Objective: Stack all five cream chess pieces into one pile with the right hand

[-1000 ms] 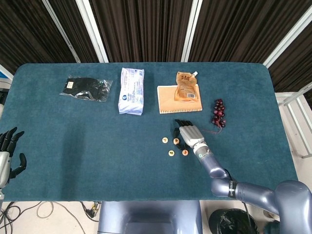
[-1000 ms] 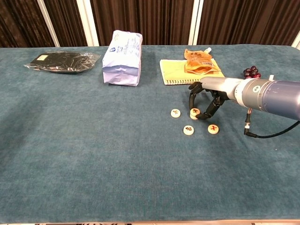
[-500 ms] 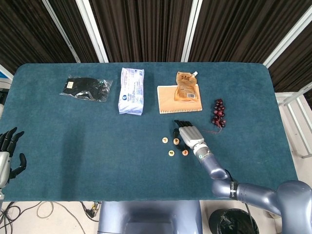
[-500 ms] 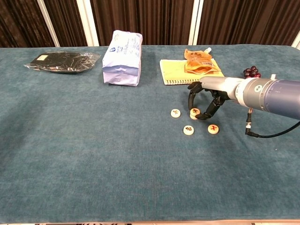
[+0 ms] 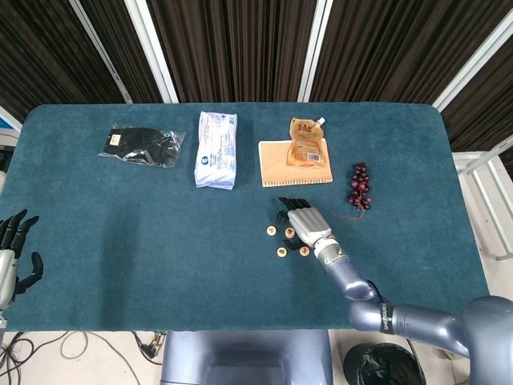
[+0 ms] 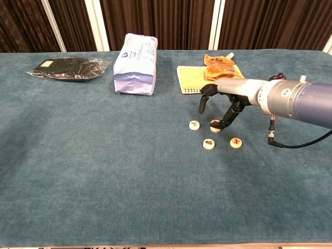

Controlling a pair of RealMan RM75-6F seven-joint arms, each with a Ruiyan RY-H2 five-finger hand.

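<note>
The right robot hand (image 6: 220,106) arches over the cluster of cream pieces in the middle-right of the blue tabletop (image 6: 104,171), its dark thumb (image 6: 228,115) pointing down with the tip at one piece (image 6: 215,124); the fingers stand apart on the left, and I cannot tell whether the piece is actually pinched or only touched. In the head view the same hand (image 5: 302,224) partly covers that piece. Three more pieces lie flat on the cloth close by: one (image 6: 194,125) just left of the hand, one (image 6: 209,143) nearer the front edge, and one (image 6: 236,142) to the right of that. I can make out only four discs; whether one sits on top of another is hidden by the thumb. The left robot hand (image 5: 14,253) hangs off the far left edge of the tabletop, fingers spread and holding nothing. Along the far side lie a black packet (image 6: 67,67), a white bag (image 6: 136,64), a yellow notebook (image 6: 193,80) with an orange pouch (image 6: 222,69) on it, and grapes (image 6: 278,79) at the right.
</note>
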